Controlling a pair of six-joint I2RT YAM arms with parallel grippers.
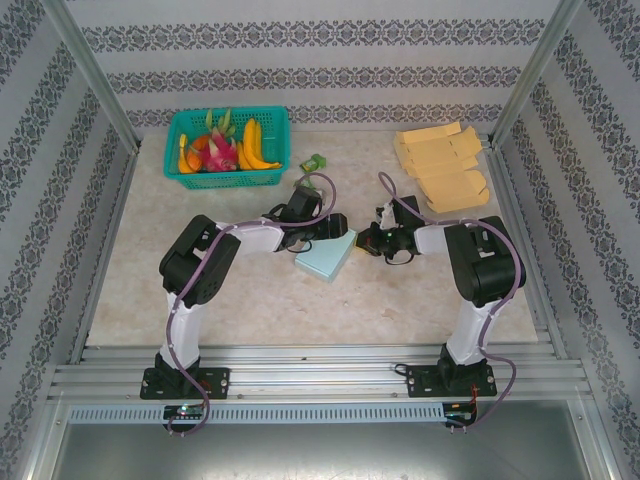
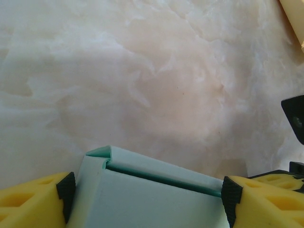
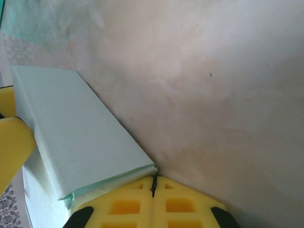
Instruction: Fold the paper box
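Left gripper [image 2: 149, 192] straddles the mint paper box [image 2: 142, 211], jaws wide, grip unclear. Right gripper [image 3: 153, 183], shut and empty, should push the end flap [image 3: 114, 179] squarely home

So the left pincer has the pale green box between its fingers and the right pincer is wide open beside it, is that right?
Not quite: the right pincer is shut, fingers pressed together beside the pale green box, as the right wrist view shows. The left pincer does have the box between its fingers.
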